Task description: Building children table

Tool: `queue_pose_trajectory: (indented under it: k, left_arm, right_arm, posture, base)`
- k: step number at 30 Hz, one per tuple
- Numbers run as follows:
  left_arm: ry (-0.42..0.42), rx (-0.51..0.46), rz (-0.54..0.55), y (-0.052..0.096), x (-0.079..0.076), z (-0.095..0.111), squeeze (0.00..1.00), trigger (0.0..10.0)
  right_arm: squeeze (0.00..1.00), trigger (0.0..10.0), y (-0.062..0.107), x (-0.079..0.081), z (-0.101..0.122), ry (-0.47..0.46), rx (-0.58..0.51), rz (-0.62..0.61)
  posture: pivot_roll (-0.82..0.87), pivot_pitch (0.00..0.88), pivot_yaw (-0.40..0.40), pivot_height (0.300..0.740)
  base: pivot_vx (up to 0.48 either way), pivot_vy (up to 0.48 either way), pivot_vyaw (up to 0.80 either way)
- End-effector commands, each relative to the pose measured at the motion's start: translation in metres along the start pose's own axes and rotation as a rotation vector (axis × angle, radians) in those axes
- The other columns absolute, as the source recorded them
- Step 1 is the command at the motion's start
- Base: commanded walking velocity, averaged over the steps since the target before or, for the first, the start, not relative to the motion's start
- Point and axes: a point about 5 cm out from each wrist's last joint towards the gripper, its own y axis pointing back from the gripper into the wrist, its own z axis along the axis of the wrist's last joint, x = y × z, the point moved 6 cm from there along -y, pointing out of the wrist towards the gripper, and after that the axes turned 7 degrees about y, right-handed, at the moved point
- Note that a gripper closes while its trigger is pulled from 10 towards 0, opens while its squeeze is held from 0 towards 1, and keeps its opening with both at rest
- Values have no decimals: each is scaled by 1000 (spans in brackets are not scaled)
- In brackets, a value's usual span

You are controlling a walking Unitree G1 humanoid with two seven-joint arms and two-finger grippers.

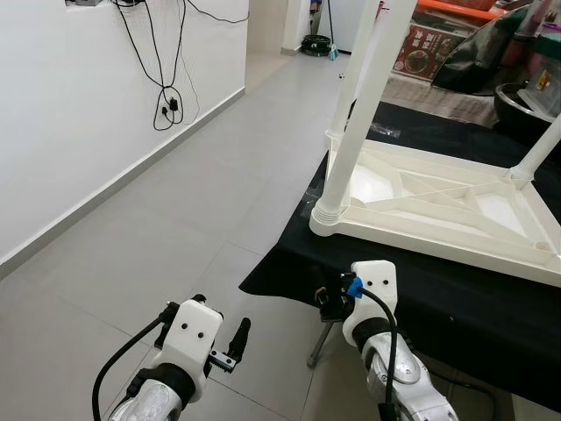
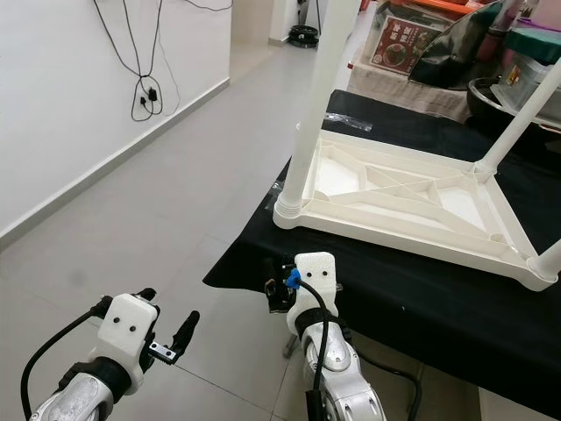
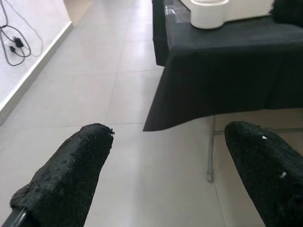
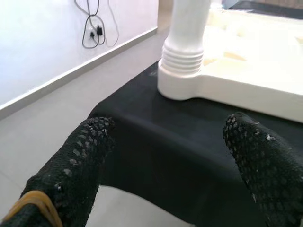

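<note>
Table top [image 1: 438, 206] looks like light, stiff, slick plastic; grab the near leg [image 1: 351, 140] low by its socket. Right gripper [image 4: 170, 156] and left gripper [image 3: 165, 175]: both jaws apart, empty.

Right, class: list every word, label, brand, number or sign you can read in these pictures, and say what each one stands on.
Red box behind the black-covered table: it carries light print beside a picture of food, too small and blurred to read.
White children's table, lying upside down: no text can be seen on it.
Left gripper and right gripper: no readable markings.
Wall and cables: no signs or labels.
</note>
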Motion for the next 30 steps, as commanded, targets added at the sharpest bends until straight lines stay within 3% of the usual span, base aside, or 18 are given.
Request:
queue_pose_trajectory:
  k: [1, 5, 12, 14, 16, 23, 30]
  left_arm:
    - [7, -19, 42, 2, 6, 5, 0, 10000]
    - [13, -47, 118, 4, 20, 11, 0, 10000]
    - [-16, -75, 178, 6, 29, 18, 0, 10000]
    - [-34, -93, 253, 7, 41, 23, 0, 10000]
    - [-35, -98, 282, 8, 46, 24, 0, 10000]
    - [-19, -100, 290, 7, 44, 25, 0, 10000]
    - [-13, -94, 305, 7, 48, 24, 0, 10000]
  right_arm:
    - [0, 10000, 2, -10, 1, 2, -1, -43]
    - [0, 10000, 5, -21, 6, -8, -26, -110]
    - [0, 10000, 11, -42, 8, 4, -35, -233]
    - [0, 10000, 14, -55, 9, 17, -34, -304]
    - [0, 10000, 14, -58, 10, 19, -34, -319]
    - [0, 10000, 15, -52, 10, 38, -30, -309]
    - [0, 10000, 14, -49, 10, 43, -28, -307]
  posture:
    - [118, 86, -111, 740]
    - [119, 93, -105, 740]
    - [118, 93, -100, 740]
    - [119, 103, -88, 740]
    - [118, 102, -86, 740]
    - [120, 103, -77, 740]
    - [123, 107, -79, 740]
  base:
    - [0, 0, 0]
    - [0, 0, 0]
    - [0, 0, 0]
    - [0, 0, -400]
    - [0, 0, -400]
    - [0, 0, 0]
    - [0, 0, -618]
